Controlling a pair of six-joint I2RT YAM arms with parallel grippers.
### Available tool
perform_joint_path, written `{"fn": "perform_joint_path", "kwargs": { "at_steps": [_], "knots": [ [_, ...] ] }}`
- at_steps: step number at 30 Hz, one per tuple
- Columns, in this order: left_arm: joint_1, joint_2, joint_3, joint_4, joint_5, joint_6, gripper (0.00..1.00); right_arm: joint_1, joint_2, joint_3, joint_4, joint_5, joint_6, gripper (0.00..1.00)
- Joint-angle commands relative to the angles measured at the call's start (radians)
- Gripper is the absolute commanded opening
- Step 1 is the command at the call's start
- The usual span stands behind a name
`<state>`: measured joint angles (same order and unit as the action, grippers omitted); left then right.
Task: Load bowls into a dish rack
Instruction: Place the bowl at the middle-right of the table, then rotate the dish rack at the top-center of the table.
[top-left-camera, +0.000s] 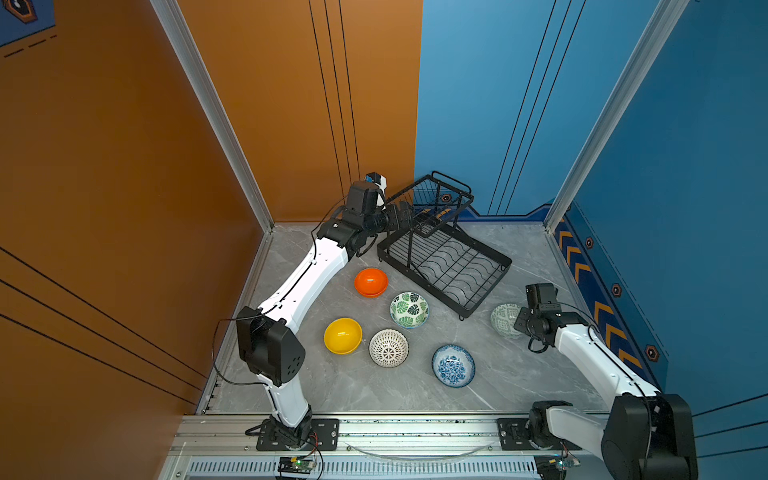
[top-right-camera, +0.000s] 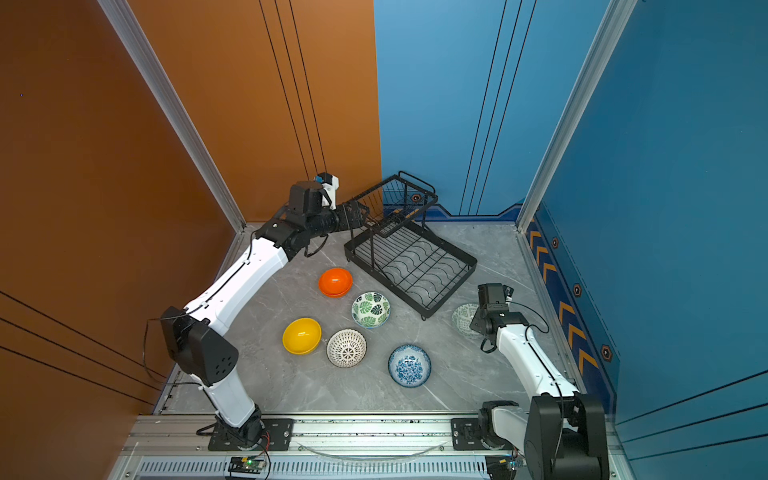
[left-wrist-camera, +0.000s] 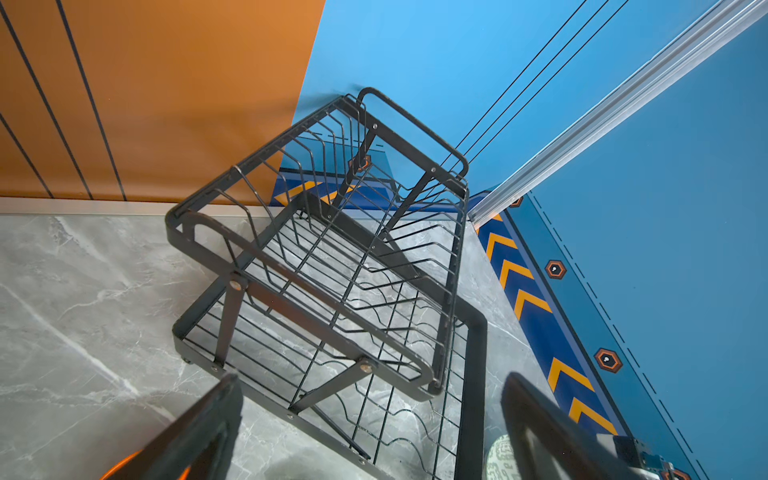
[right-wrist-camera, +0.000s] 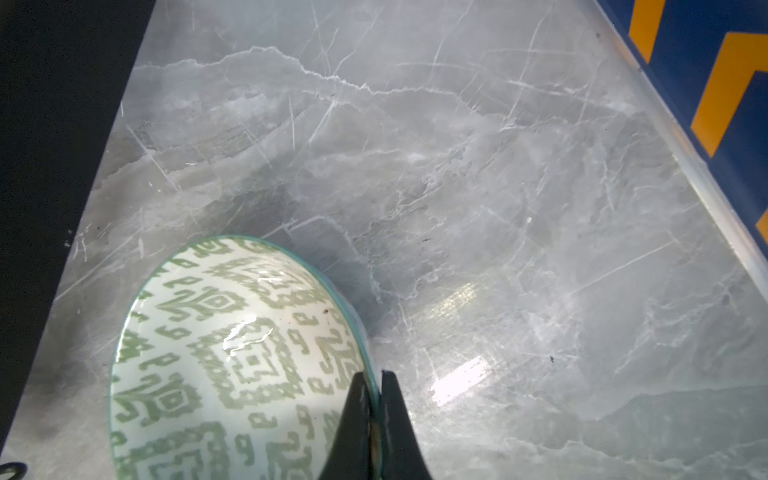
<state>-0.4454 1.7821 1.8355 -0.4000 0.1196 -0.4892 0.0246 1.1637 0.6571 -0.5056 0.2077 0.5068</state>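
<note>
The right fingers (right-wrist-camera: 353, 419), two black tapering blades, are clenched on the rim of the pale grey-green patterned bowl (right-wrist-camera: 232, 365). One finger lies inside against the glossy white wall, the other outside, and the thin teal edge is pinched between them. This round, glazed bowl, printed with blocky green motifs, spreads away from the fingertips over the grey marble-veined table (right-wrist-camera: 519, 199); whether its foot touches the table cannot be told. The left fingers (left-wrist-camera: 195, 432) are released, spread wide with nothing between them. The black wire dish rack (left-wrist-camera: 476, 374) stands just ahead of them, its raised basket tier nearest the fingertips and its flat rectangular base with wavy dividers reaching on beyond. In a top view five more round bowls sit upright on the table between the two pairs of fingers, apart from both. The smooth plain orange bowl (top-left-camera: 371, 282) is nearest the left fingers, then the white bowl with green leaves (top-left-camera: 409, 309), the plain yellow bowl (top-left-camera: 343, 336) and the white lattice-patterned bowl (top-left-camera: 388, 348). The blue-and-white floral bowl (top-left-camera: 453, 365) lies nearer the right fingers.
</note>
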Motion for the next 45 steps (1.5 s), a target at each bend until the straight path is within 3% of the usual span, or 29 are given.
{"fn": "perform_joint_path", "kwargs": {
  "at_steps": [1,3,9,20,25,29,34,38,45],
  "knots": [
    [-0.004,0.033,0.056,-0.065,-0.018,0.039,0.98,-0.015,-0.012,-0.022,0.057,-0.026,0.014,0.00],
    [-0.007,0.056,0.094,-0.095,-0.027,0.055,0.98,-0.025,-0.013,-0.034,0.068,-0.037,0.009,0.00],
    [-0.018,0.128,0.226,-0.211,-0.066,0.090,1.00,-0.032,-0.004,-0.053,0.097,-0.064,0.003,0.26],
    [-0.030,0.193,0.315,-0.238,-0.027,0.010,0.94,-0.032,-0.030,-0.059,0.113,-0.065,-0.013,0.56],
    [-0.027,0.227,0.350,-0.238,-0.001,-0.016,0.87,-0.034,-0.091,-0.053,0.098,-0.055,-0.005,0.79],
    [-0.023,0.229,0.351,-0.238,-0.008,-0.025,0.88,-0.032,-0.152,-0.017,0.049,-0.055,-0.002,0.99],
    [-0.008,0.243,0.357,-0.234,0.013,-0.058,0.87,-0.020,-0.218,0.077,-0.031,-0.023,-0.017,1.00],
    [0.007,0.264,0.363,-0.213,0.046,-0.096,0.81,-0.019,-0.234,0.163,-0.048,-0.015,-0.031,1.00],
    [0.029,0.307,0.382,-0.179,0.103,-0.172,0.76,-0.026,-0.133,0.277,-0.005,-0.022,-0.050,1.00]
  ]
}}
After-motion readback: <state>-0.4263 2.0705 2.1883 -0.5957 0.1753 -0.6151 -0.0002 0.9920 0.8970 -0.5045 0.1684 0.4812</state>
